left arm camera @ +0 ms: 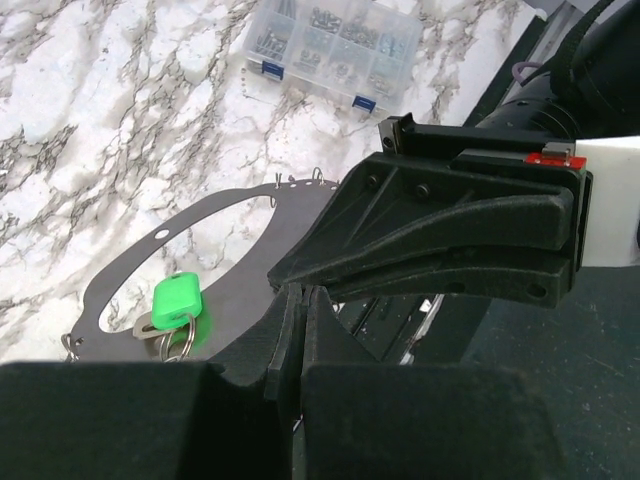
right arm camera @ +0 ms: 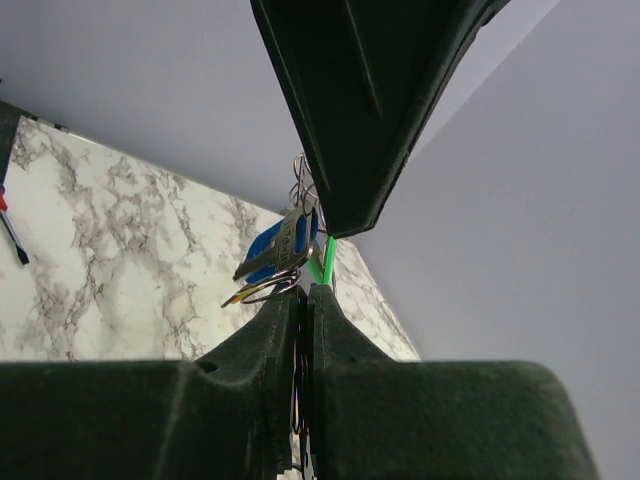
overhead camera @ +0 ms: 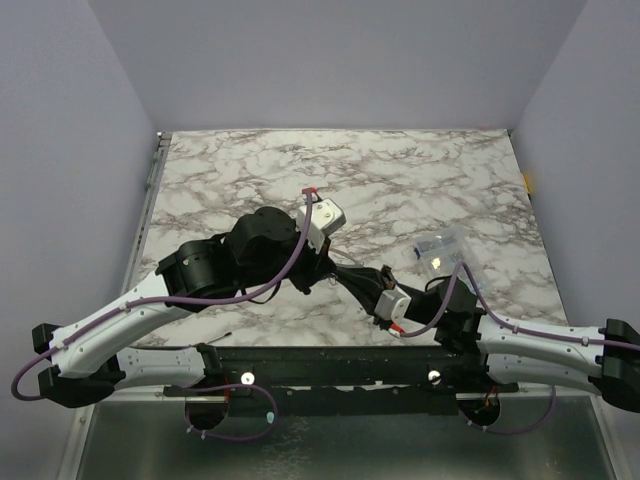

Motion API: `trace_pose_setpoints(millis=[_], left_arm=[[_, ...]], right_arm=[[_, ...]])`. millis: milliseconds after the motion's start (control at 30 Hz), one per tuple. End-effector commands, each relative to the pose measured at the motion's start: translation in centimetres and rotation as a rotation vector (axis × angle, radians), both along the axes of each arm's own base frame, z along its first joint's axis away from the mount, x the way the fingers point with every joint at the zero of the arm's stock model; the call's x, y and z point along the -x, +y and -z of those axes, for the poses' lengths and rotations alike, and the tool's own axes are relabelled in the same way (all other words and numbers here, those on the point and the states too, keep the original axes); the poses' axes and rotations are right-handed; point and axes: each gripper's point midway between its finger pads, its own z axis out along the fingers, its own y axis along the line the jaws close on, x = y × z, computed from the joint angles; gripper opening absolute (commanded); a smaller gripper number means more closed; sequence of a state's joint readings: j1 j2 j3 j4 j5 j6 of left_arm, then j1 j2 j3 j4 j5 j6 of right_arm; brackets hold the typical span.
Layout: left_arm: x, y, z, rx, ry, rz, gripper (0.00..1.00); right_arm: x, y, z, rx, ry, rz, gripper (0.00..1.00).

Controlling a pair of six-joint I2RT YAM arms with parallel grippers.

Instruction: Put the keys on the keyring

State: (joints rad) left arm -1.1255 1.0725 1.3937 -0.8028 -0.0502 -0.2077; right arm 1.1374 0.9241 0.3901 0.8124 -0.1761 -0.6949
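The keyring (left arm camera: 215, 215), a large flat grey hoop, is held above the marble. My left gripper (left arm camera: 300, 295) is shut beside its edge. A green key (left arm camera: 176, 299) hangs on the hoop by a small wire ring. My right gripper (right arm camera: 307, 292) meets the left one tip to tip, and its black fingers (left arm camera: 440, 230) reach in from the right. It is shut on the hoop's edge, and a blue key (right arm camera: 283, 245) dangles just past its tips. A yellow key (right arm camera: 237, 294) shows under the blue one, with a green sliver (right arm camera: 322, 262) beside it. From above, the left gripper (overhead camera: 330, 265) and right gripper (overhead camera: 352, 280) join mid-table.
A clear plastic box (left arm camera: 332, 45) of small metal parts lies on the marble table (overhead camera: 250, 170) beyond the grippers, right of centre in the top view (overhead camera: 440, 248). Grey walls enclose the table on three sides. A black rail (overhead camera: 330, 365) runs along the near edge.
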Motion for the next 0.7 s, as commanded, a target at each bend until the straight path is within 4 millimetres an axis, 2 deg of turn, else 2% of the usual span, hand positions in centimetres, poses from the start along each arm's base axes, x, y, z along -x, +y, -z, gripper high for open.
trace_pose_setpoints(millis=[0, 333, 667], left_arm=[[1.5, 0.3, -1.1, 0.048, -0.008, 0.081, 0.00], [3.0, 0.3, -0.6, 0.045, 0.008, 0.170, 0.00], [2.6, 0.1, 0.0, 0.039, -0.003, 0.155, 0.00]], right_arm=[[0.0, -0.7, -2.9, -0.061, -0.046, 0.023, 0.01], [0.6, -0.5, -3.2, -0.048, -0.054, -0.011, 0.01], [1.5, 0.2, -3.3, -0.029, -0.043, -0.074, 0.01]])
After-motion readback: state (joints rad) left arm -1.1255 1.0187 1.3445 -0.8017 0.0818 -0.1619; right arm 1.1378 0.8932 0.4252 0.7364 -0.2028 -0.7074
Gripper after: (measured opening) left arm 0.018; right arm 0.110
